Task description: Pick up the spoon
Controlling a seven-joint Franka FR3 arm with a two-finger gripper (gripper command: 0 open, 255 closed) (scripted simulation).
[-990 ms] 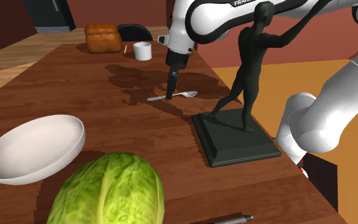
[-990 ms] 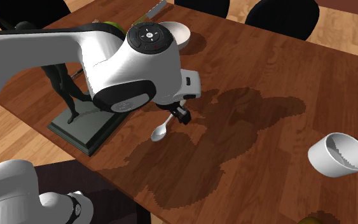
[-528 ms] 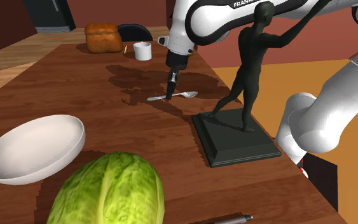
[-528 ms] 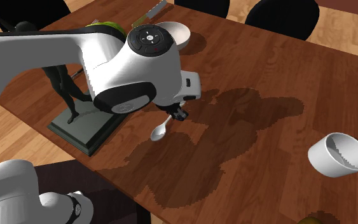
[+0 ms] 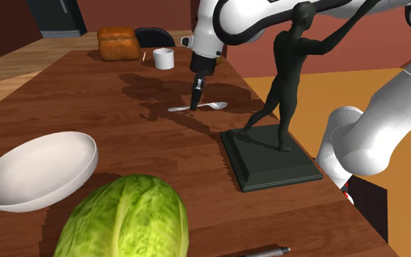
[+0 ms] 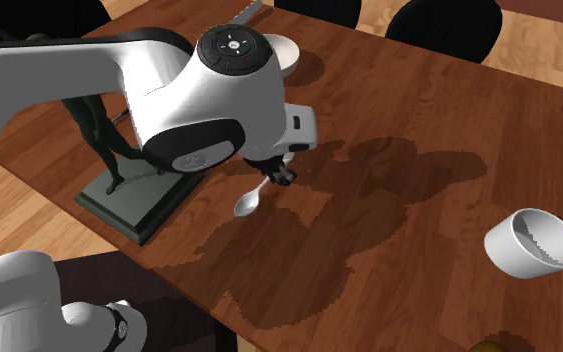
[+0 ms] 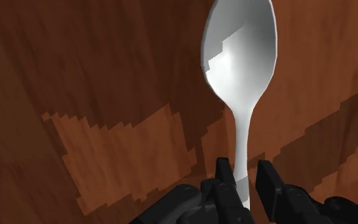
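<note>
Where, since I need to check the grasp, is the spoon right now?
In the shoulder view the spoon is over the table, left of the dark statue and nearer than the white cup, its handle clasped by the gripper.

The wooden table (image 5: 123,131) carries a bowl (image 5: 39,169), cabbage (image 5: 123,219), statue (image 5: 269,159), cup (image 5: 164,58), loaf (image 5: 119,44) and pen (image 5: 263,252).

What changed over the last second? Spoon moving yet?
The gripper, shut on the spoon by its handle, has risen slightly, and the spoon came up with it, staying roughly level. The statue, bowl and cup are unchanged.
</note>
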